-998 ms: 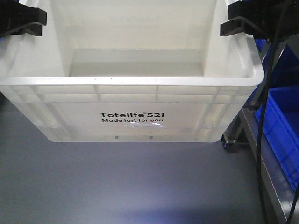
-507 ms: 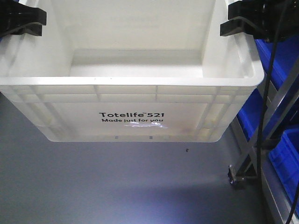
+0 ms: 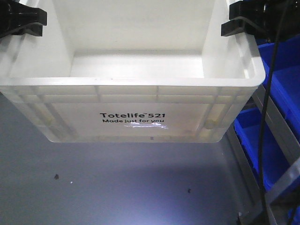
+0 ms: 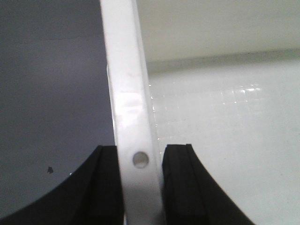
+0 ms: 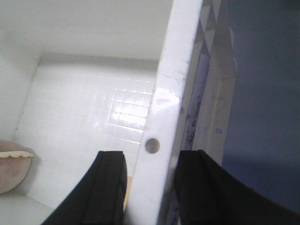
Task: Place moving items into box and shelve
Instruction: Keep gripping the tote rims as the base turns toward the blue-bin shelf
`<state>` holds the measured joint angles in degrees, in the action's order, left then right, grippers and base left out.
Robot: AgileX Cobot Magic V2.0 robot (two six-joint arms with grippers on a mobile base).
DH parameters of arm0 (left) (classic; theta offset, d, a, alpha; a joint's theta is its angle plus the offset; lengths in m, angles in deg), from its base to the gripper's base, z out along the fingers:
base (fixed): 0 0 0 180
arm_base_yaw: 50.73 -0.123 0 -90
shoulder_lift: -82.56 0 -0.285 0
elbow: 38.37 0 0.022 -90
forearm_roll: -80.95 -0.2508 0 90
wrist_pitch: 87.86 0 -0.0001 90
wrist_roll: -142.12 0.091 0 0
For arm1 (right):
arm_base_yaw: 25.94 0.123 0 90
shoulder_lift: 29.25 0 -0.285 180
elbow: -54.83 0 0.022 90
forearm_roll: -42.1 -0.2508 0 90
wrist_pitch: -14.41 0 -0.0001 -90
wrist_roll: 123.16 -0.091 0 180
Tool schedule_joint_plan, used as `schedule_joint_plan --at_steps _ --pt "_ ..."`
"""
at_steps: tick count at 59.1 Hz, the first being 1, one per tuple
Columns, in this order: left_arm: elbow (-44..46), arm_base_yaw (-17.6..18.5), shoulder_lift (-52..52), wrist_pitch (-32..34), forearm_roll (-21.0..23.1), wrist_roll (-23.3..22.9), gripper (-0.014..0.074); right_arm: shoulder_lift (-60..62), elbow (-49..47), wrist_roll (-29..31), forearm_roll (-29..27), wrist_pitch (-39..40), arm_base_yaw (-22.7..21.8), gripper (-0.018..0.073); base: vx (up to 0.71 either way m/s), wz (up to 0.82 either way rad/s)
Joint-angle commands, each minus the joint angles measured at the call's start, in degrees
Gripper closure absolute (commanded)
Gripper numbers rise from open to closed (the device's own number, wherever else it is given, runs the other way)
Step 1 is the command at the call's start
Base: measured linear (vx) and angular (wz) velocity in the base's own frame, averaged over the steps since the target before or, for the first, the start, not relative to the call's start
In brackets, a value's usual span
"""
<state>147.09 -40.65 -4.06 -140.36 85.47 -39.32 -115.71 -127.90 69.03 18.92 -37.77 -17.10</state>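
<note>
A white plastic box (image 3: 131,101) marked "Totelife 521" hangs above the grey floor, held by both side rims. My left gripper (image 3: 21,21) is shut on the left rim (image 4: 126,93), which shows in the left wrist view with one finger (image 4: 105,187) outside the wall and one inside. My right gripper (image 3: 243,21) is shut on the right rim (image 5: 173,79). In the right wrist view, a pinkish round item (image 5: 11,164) lies in a corner of the box floor. The front view shows no items inside the box.
A metal shelf frame (image 3: 276,126) with blue bins (image 3: 281,84) stands at the right, close to the box's right side. A black cable (image 3: 267,108) hangs in front of it. The grey floor (image 3: 117,183) below has a few dark specks.
The box stays fixed between my grippers while the background shifts. The shelf and blue bins at the right have changed position, and floor specks have come into view.
</note>
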Motion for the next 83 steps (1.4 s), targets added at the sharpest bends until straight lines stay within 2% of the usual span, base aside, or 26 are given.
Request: schedule_joint_plan --at_steps 1,38,83 --pt "2.64 1.02 2.28 8.10 4.26 0.70 0.0611 2.93 -2.72 1.93 -8.28 6.10 0.94 0.0572 0.51 0.01" --pt "2.64 1.02 2.28 8.09 4.28 0.76 0.0611 2.93 -2.72 1.93 -8.28 6.10 0.94 0.0572 0.49 0.14" --pt "2.64 1.02 2.28 8.09 4.28 0.76 0.0611 2.88 -2.72 1.93 -8.08 6.10 0.94 0.0572 0.41 0.33"
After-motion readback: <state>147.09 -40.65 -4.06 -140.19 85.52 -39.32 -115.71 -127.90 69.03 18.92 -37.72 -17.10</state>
